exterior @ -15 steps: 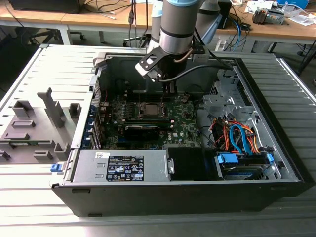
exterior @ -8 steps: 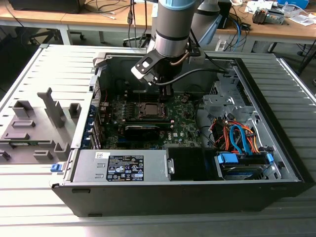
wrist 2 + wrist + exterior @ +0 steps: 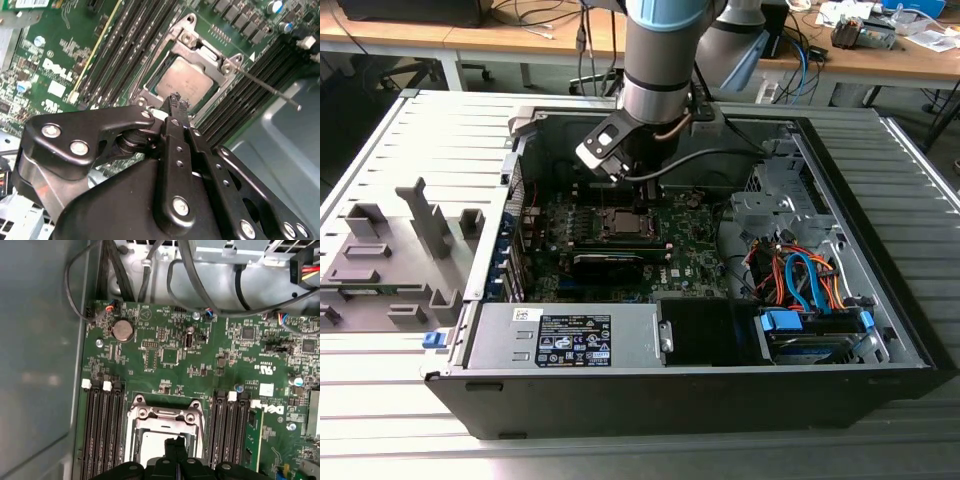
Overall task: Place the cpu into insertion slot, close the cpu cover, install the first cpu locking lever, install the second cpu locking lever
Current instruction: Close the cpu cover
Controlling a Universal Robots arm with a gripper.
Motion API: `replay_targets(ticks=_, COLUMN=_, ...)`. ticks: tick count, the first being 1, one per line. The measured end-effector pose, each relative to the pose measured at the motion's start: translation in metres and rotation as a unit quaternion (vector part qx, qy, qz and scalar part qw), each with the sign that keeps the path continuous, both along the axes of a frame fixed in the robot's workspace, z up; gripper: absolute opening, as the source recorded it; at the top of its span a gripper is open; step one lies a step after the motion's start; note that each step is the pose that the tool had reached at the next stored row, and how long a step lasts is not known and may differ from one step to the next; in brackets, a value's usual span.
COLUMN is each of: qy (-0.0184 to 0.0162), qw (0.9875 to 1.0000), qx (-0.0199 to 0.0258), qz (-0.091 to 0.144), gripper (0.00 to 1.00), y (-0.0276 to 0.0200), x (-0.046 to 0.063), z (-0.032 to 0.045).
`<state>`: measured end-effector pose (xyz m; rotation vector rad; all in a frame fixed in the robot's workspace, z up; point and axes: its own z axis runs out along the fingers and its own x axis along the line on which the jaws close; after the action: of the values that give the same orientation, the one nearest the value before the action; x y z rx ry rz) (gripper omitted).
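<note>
The desktop computer case (image 3: 670, 400) lies open on its side on a slatted metal table (image 3: 400, 130). The robot arm (image 3: 660, 60) reaches down into the case from above and stands over the green motherboard (image 3: 690, 250).

Gripper: in the second wrist view the gripper (image 3: 176, 100) has its two black fingers (image 3: 172, 130) pressed together, tip to tip. Nothing can be seen between them. The tips hang directly above the edge of the socket area.

CPU: the cpu (image 3: 187, 80) is seated in the insertion slot (image 3: 620, 222), with its silver-grey top facing up. The cpu cover (image 3: 202, 50) lies flat around it, and the chip shows through the cover's square window.

Lever: a thin metal locking lever (image 3: 265, 87) runs out from one corner of the socket and across the neighbouring memory slots. It is not latched.

Surroundings: in the first wrist view, banks of black memory slots (image 3: 102, 425) sit on both sides of the socket, and a coin cell battery (image 3: 123, 330) sits further up the board. In the exterior view, a memory module stands just in front of the socket, and the power supply (image 3: 565, 335) lies along the near wall. A grey fixture (image 3: 390, 260) stands on the table, to the exterior view's left of the case.
</note>
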<state>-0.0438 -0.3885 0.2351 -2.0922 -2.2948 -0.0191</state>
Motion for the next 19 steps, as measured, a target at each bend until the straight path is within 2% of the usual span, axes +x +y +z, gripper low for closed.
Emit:
replay_targets(ticks=4, qy=0.0, qw=1.0, qx=0.0, qz=0.001, gripper=0.11, y=-0.0007, x=-0.011, z=-0.0088)
replay_targets(ticks=9, qy=-0.0001, qw=1.0, qx=0.0, qz=0.001, gripper=0.11, y=0.0, x=-0.019, z=-0.0195)
replay_targets(ticks=11, qy=-0.0001, qw=1.0, qx=0.0, qz=0.002, gripper=0.11, y=0.0007, x=-0.022, z=-0.0215)
replay_targets(ticks=13, qy=-0.0004, qw=1.0, qx=0.0001, qz=0.002, gripper=0.11, y=0.005, x=-0.025, z=-0.0251)
replay_targets(ticks=19, qy=-0.0002, qw=1.0, qx=-0.0003, qz=0.003, gripper=0.11, y=0.0061, x=-0.029, z=-0.0295)
